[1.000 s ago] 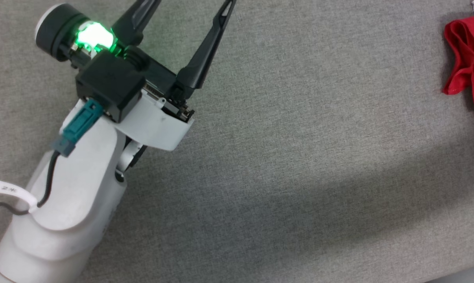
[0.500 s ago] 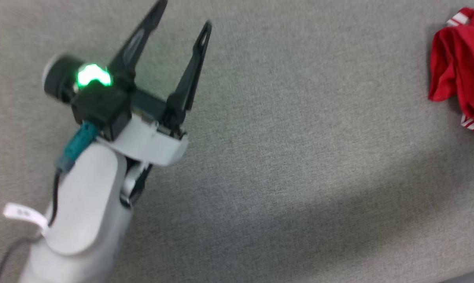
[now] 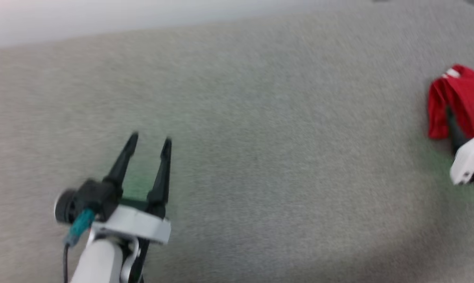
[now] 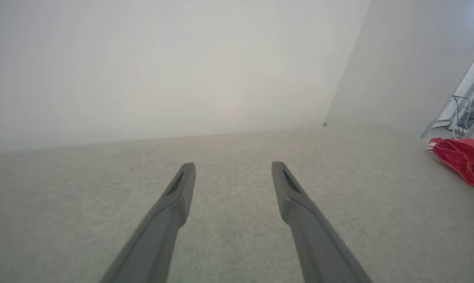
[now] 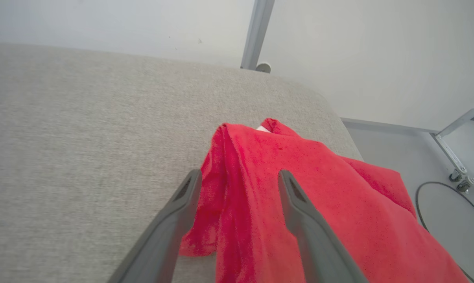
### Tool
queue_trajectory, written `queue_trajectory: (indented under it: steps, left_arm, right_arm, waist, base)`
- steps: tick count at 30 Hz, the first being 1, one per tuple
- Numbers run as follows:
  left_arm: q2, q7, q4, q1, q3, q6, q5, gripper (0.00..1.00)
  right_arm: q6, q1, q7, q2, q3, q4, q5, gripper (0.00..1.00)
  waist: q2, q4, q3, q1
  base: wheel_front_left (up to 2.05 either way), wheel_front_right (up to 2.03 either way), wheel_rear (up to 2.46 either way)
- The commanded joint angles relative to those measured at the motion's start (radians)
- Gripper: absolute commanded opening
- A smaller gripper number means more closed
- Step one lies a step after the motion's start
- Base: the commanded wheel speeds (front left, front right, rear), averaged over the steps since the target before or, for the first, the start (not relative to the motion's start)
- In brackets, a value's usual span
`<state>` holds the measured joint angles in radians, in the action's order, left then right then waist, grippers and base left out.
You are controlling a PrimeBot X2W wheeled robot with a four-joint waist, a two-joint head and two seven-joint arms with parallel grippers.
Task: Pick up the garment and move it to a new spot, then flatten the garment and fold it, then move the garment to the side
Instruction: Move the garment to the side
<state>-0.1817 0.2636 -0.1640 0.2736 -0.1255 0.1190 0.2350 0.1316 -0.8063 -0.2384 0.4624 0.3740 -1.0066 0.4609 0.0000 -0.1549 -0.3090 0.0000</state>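
The garment [image 3: 461,94] is a crumpled bright red heap with a bit of white trim at its top, lying near the right edge of the grey fabric table [image 3: 260,157]. My right gripper [image 3: 467,112] is at the garment, open. In the right wrist view its two fingers spread over a red fold of the garment [image 5: 339,204], and the right gripper [image 5: 240,173] grips nothing. My left gripper [image 3: 150,138] stands open and empty over bare table at the lower left, far from the garment [image 4: 459,155]. Its fingers are parted in the left wrist view [image 4: 233,165].
A pale wall runs behind the table's far edge [image 3: 142,23]. The garment lies near the table's rounded right corner [image 5: 319,102], with floor beyond it. A metal frame on casters [image 5: 457,165] and a dark cable [image 5: 425,196] are on that floor.
The head camera has swung, so the whole picture shifted and the far wall now shows. My right gripper has come into view at the garment. The left gripper stays open.
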Motion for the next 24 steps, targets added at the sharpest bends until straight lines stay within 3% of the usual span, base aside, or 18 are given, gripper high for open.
queue_trajectory:
  steps: [1, 8, 17, 24]
  left_arm:
    - [0.01, 0.0, -0.007, -0.033, 0.018, 0.002, -0.001, 1.0]
    - [0.043, 0.0, -0.029, -0.142, 0.108, 0.008, -0.016, 1.0]
    - [0.042, 0.0, -0.021, -0.237, 0.158, 0.011, -0.029, 1.0]
    - [0.037, 0.0, -0.017, -0.269, 0.151, 0.012, -0.018, 1.0]
  right_arm:
    - [-0.002, 0.037, -0.011, -0.009, 0.004, 0.014, 0.013, 1.0]
    - [-0.002, 0.184, -0.026, -0.078, -0.028, 0.133, 0.032, 1.0]
    - [-0.002, 0.342, -0.027, -0.178, -0.125, 0.287, -0.02, 1.0]
    - [-0.002, 0.457, -0.026, -0.187, -0.198, 0.405, -0.045, 1.0]
  waist:
    - [0.0, 0.12, 0.123, 0.0]
    - [0.0, 0.199, 0.223, 0.0]
    - [0.0, 0.243, 0.329, 0.0]
    - [0.0, 0.268, 0.365, 0.0]
  base:
    - [0.0, 0.0, 0.0]
    - [0.0, 0.0, 0.0]
    - [0.0, 0.0, 0.0]
    - [0.0, 0.0, 0.0]
